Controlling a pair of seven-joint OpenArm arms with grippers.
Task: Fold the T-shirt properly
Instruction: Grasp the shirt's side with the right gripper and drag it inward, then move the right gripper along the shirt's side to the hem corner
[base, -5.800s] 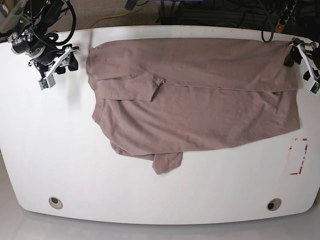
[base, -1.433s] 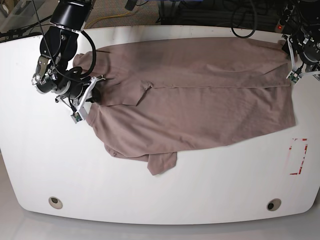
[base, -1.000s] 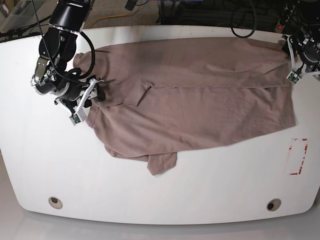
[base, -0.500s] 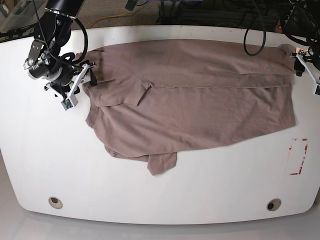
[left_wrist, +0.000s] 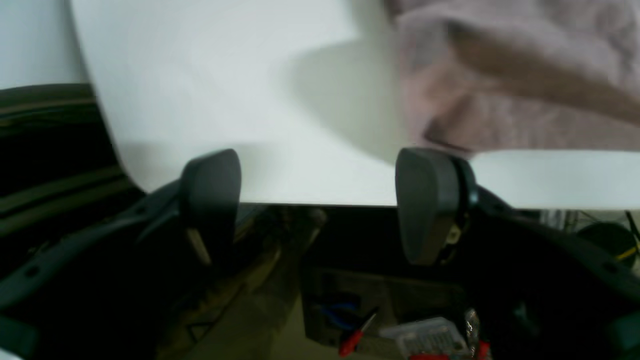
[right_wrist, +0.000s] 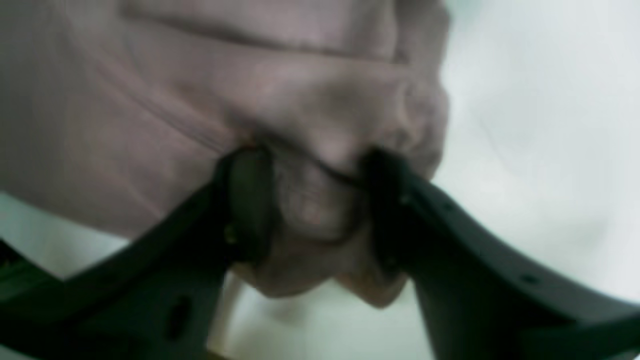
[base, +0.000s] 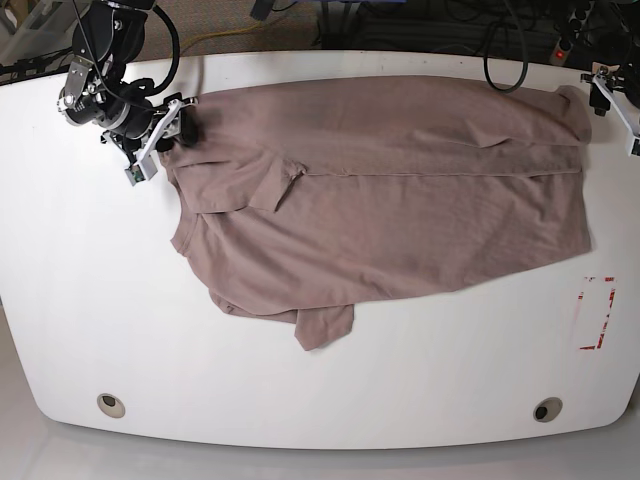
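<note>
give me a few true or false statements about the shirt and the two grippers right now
1. The right gripper has T-shirt cloth bunched between its jaws. True.
2. The left gripper is clamped on the shirt. False: its jaws stand apart with nothing between them, the cloth lying beyond.
3. The shirt hangs off the table's near edge. False: it lies on the tabletop.
4. A red-marked rectangle lies apart from the shirt. True.
</note>
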